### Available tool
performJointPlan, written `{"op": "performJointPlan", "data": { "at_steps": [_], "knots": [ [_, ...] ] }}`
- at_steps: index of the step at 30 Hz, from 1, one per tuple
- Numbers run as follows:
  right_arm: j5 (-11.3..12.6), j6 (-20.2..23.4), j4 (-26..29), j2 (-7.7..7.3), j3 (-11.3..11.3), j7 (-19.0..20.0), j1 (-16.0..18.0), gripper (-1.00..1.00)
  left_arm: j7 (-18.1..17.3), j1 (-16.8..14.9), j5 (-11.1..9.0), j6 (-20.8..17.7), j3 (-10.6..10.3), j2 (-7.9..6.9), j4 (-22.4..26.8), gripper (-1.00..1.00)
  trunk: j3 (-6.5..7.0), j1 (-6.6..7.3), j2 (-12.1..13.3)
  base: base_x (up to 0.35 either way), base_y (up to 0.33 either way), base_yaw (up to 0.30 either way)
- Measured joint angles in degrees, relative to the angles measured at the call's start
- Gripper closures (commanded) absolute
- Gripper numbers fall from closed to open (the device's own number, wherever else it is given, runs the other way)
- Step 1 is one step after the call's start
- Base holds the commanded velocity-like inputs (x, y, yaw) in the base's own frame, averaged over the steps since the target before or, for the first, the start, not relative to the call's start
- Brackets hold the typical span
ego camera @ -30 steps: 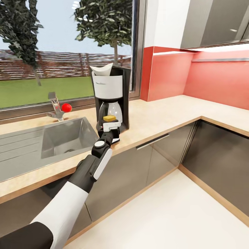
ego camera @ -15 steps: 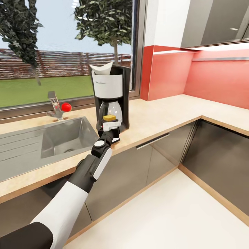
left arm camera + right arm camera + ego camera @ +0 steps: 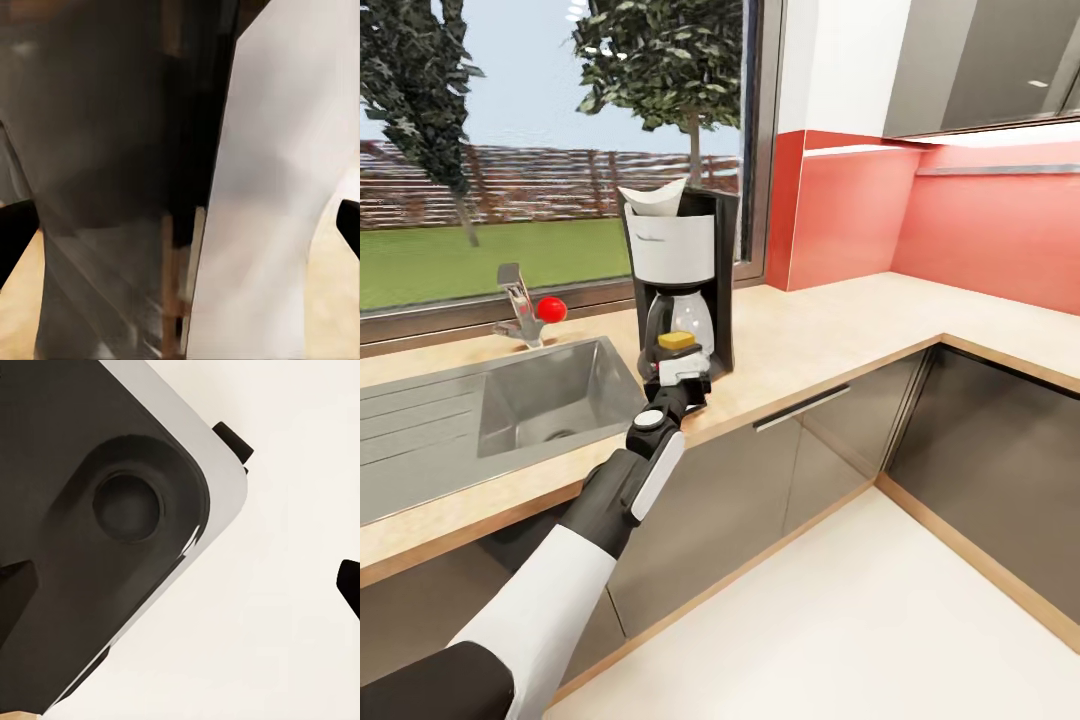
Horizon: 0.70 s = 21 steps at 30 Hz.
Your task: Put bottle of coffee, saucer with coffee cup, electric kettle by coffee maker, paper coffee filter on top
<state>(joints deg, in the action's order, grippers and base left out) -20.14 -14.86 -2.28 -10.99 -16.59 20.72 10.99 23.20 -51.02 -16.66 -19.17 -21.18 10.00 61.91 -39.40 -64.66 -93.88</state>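
Countertop (image 3: 830, 335) — the long wood-grain bench over grey cabinet fronts — runs under the window and turns a corner at the red wall. Set into it is the steel sink (image 3: 520, 400), its basin bare, with a tap (image 3: 520, 312) and a red knob behind it. Beside the sink's right edge the coffee maker (image 3: 680, 285) stands upright on the bench, black-framed with a white front panel. Its glass carafe (image 3: 682, 322) sits in the lower bay. On top of the machine a paper coffee filter (image 3: 652, 200) rests in the open hopper, its white pointed edges sticking up above the rim.

From the lower left of the head view the left arm reaches up to the bench edge, and the left tool (image 3: 680, 372) is directly in front of the carafe. It is open around the bottle of coffee (image 3: 677, 342), whose yellow-gold cap shows just above the fingers; whether the bottle's base touches the bench cannot be told. The left wrist view is a close blur of dark and white surfaces.

The right tool's (image 3: 180, 581) dark fingertips stand wide apart with nothing between them, over pale floor beside a dark rounded part of the robot.
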Motion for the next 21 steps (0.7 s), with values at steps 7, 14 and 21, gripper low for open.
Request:
{"op": "performJointPlan", "data": {
  "at_steps": [7,14,21],
  "knots": [
    [0.0,0.0,0.0,0.0,0.0,0.0,0.0,-1.0,0.0,0.0,0.0,0.0,0.0,0.0,0.1,-1.0,0.0,0.0,0.0,0.0,0.0,0.0],
    [0.0,0.0,0.0,0.0,0.0,0.0,0.0,-1.0,0.0,0.0,0.0,0.0,0.0,0.0,0.1,-1.0,0.0,0.0,0.0,0.0,0.0,0.0],
    [0.0,0.0,0.0,0.0,0.0,0.0,0.0,-1.0,0.0,0.0,0.0,0.0,0.0,0.0,0.1,-1.0,0.0,-0.02,0.0,-0.079,0.0,0.0]
  ]
}}
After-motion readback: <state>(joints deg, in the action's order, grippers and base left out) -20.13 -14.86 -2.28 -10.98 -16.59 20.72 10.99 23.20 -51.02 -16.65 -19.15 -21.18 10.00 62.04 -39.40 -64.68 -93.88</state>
